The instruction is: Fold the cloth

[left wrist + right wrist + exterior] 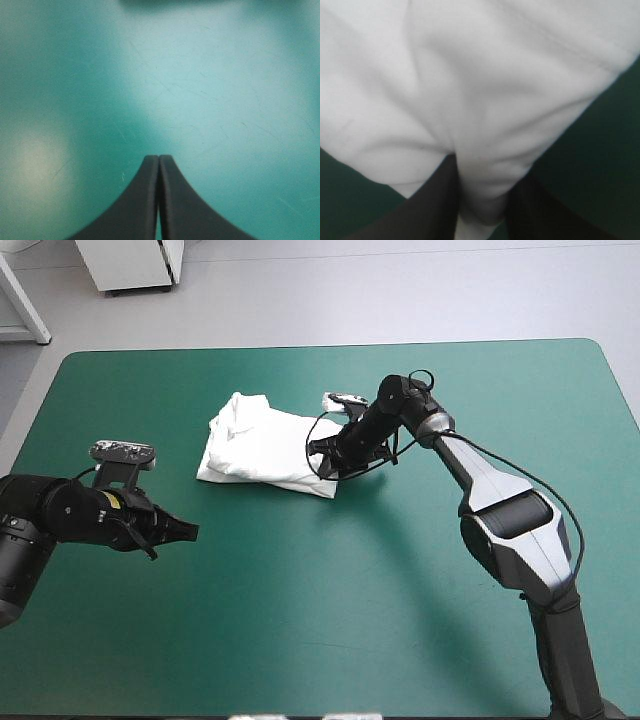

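Since the left gripper has no job on the cloth right now, it hangs off to the left side, over bare teal-green cover, well apart from the T-shirt. Its two black fingers are pressed tight together into one point, and nothing is between them. Its own wrist view shows only the cover under the tip. My guess is that it is parked there to be out of the way. Next comes the T-shirt, which lies near the middle of the table, a bit toward the far edge. It is a white folded bundle, thick and a little lumpy, with some loose folds at its left end. It looks like most of the folding is done, though the pile is not very neat. At the bundle's right near corner is the right gripper, reaching in low from the right side. In its wrist view a fold of white cloth runs down between its fingers. They are nearly closed on it, so it is pinching the T-shirt at that corner. I think it holds the corner either to tug that edge straight or to lay it down flat, but I cannot tell which.
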Action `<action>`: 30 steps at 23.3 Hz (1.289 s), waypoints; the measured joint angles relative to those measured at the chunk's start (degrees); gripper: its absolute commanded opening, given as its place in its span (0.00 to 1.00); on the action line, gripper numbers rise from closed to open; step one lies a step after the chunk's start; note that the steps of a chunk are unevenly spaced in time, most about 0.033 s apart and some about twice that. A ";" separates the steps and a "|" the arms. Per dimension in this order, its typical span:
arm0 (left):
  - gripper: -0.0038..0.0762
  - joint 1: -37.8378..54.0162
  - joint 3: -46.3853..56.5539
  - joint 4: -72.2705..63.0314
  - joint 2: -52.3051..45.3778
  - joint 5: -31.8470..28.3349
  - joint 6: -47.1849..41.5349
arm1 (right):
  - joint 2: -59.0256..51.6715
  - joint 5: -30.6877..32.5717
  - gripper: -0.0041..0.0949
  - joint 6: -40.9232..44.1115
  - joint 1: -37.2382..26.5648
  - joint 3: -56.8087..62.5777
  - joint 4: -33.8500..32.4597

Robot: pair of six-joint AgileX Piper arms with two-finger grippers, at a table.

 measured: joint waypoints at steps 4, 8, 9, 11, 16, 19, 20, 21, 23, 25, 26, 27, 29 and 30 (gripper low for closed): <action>0.04 0.00 0.00 0.00 0.00 -0.02 0.00 | -0.05 0.30 0.04 -0.44 0.16 -0.06 -1.33; 0.04 0.00 0.00 -0.04 0.00 -0.02 0.00 | -2.05 0.92 0.02 -0.44 0.89 -0.12 -9.38; 0.04 0.00 0.00 -0.06 0.00 -0.02 0.00 | -3.50 1.47 0.02 -0.27 0.85 0.21 -14.37; 0.04 0.00 0.00 -0.26 0.00 -0.02 0.00 | -6.23 1.78 0.02 0.19 -0.22 2.71 -19.43; 0.04 0.00 0.00 -0.43 0.00 0.04 0.00 | -16.09 1.89 0.02 0.38 -8.08 18.60 -27.54; 0.04 0.00 0.00 -0.43 0.00 0.04 0.00 | -21.62 1.89 0.02 0.38 -15.24 27.36 -31.98; 0.04 0.00 0.00 -0.43 0.00 0.04 0.00 | -23.43 1.89 0.02 0.38 -18.46 29.87 -33.00; 0.04 0.00 0.00 -0.43 0.00 0.04 0.00 | -24.88 1.89 0.02 0.38 -21.07 31.37 -33.00; 0.04 0.00 0.00 -0.43 0.00 0.04 0.00 | -26.92 1.94 0.02 0.38 -26.96 33.45 -33.97; 0.04 0.00 0.00 -0.43 0.00 0.04 0.00 | -28.14 2.00 0.02 0.32 -31.46 34.10 -35.03; 0.04 0.00 0.00 -0.43 0.00 0.04 0.00 | -28.57 1.95 0.02 0.32 -33.28 34.24 -35.29; 0.04 0.00 0.00 -0.43 0.00 0.04 0.00 | -29.00 1.95 0.03 0.32 -35.46 34.36 -35.52; 0.04 0.00 0.00 -0.43 0.00 0.04 0.00 | -29.42 1.95 0.03 0.38 -39.08 34.42 -35.99; 0.04 0.00 0.00 -0.43 0.00 0.04 0.00 | -29.58 1.88 0.03 0.56 -40.86 34.48 -36.14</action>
